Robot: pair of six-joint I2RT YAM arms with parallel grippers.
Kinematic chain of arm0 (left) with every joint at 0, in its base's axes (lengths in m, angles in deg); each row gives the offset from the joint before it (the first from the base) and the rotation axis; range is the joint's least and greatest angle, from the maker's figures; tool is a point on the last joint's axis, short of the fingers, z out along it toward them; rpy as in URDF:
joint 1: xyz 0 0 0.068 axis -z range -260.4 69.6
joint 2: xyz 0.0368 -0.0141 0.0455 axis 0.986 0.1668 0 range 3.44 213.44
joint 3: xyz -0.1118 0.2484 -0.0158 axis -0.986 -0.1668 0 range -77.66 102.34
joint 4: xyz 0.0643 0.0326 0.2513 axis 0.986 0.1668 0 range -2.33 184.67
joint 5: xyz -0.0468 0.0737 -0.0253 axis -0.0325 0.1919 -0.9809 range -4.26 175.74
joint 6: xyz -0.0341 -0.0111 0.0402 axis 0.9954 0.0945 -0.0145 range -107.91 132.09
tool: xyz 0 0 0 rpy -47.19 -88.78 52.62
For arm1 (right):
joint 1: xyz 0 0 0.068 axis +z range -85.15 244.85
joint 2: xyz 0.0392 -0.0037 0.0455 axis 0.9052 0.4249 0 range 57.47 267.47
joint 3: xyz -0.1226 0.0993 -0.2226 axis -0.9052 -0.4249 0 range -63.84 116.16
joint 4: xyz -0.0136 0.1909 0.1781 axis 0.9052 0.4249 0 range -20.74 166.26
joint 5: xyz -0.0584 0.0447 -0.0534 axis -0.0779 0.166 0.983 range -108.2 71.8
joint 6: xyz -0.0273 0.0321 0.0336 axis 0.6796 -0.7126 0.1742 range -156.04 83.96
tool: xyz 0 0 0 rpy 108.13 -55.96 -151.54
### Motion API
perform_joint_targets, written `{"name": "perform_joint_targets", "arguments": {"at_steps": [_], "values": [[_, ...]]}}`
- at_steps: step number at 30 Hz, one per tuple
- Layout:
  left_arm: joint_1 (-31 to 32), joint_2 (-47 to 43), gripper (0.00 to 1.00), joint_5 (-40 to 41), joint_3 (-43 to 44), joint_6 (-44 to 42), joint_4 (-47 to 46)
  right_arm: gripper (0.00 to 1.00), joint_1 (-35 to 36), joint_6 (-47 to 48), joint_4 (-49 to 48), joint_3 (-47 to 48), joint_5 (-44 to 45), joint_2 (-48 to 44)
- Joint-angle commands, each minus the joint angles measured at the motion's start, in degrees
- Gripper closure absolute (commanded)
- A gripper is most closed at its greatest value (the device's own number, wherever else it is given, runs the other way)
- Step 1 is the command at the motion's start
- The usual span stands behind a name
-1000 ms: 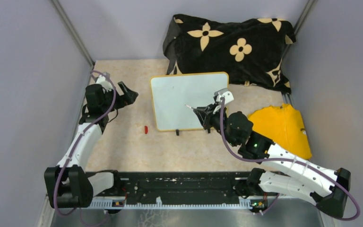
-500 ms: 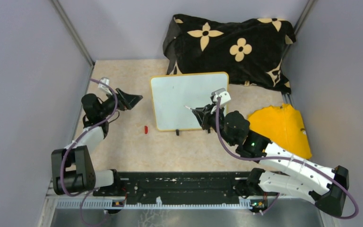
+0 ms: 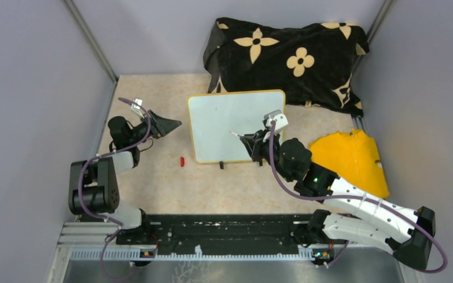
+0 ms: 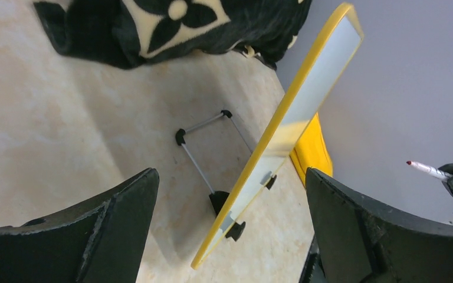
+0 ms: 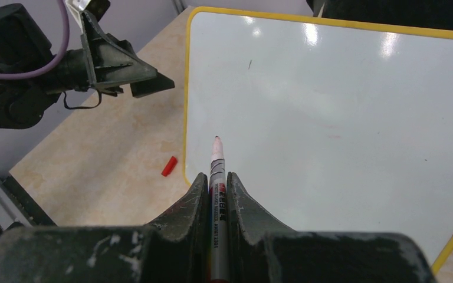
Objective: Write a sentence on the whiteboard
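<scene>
The whiteboard (image 3: 230,121) with its yellow frame stands propped on the table, its face blank; no red lettering shows on it. It also shows in the right wrist view (image 5: 342,112) and edge-on in the left wrist view (image 4: 298,106). My right gripper (image 3: 249,141) is shut on a red-tipped marker (image 5: 217,171), whose tip hovers near the board's lower left part. My left gripper (image 3: 168,125) is open and empty, just left of the board's left edge. In the left wrist view the fingers (image 4: 112,224) frame the board's bottom corner.
A red marker cap (image 3: 181,161) lies on the table left of the board's bottom corner. A black flower-patterned cloth (image 3: 283,56) lies behind the board. A yellow cloth (image 3: 354,159) lies to the right. Grey walls close in both sides.
My left arm has folded back while its gripper moved right, closer to the board's left edge. The right gripper with the marker shifted slightly left, then held still.
</scene>
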Motion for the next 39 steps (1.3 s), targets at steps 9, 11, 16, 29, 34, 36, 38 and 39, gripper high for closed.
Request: {"name": "perform_joint_targets", "arguments": {"at_steps": [9, 11, 16, 29, 34, 36, 38, 39], "values": [[3.69, -8.87, 0.01, 15.64, 3.41, -10.99, 19.32, 1.00, 0.52, -0.15, -1.03, 0.28, 1.26, -0.41], [5.67, -12.48, 0.01, 20.97, 2.16, -14.87, 21.03, 1.00, 0.53, -0.07, -1.10, 0.35, 1.10, -0.16], [6.56, -21.04, 0.01, 30.94, -3.42, -15.65, 20.17, 1.00, 0.53, -0.06, -1.68, 0.12, 0.74, 0.03], [4.38, -7.29, 0.01, 0.22, 2.07, -10.32, 10.84, 1.00, 0.53, -1.38, -0.67, -0.58, 1.04, -0.93], [4.37, -2.93, 0.06, -4.55, -1.10, -8.66, -1.62, 1.00, 0.53, -1.72, -0.68, -1.03, 1.53, -1.10], [4.37, 0.49, 0.10, -6.26, -1.21, -8.30, -4.69, 1.00, 0.55, -1.75, -0.76, -0.97, 1.35, -0.83], [4.37, 4.81, 0.14, -9.22, -1.47, -5.94, -10.75, 1.00, 0.53, -1.73, -0.49, -0.65, 1.25, -0.56], [4.42, 6.80, 0.16, -10.59, -1.39, -3.61, -14.17, 1.00, 0.53, -1.66, -0.43, -0.60, 1.27, -0.55]]}}
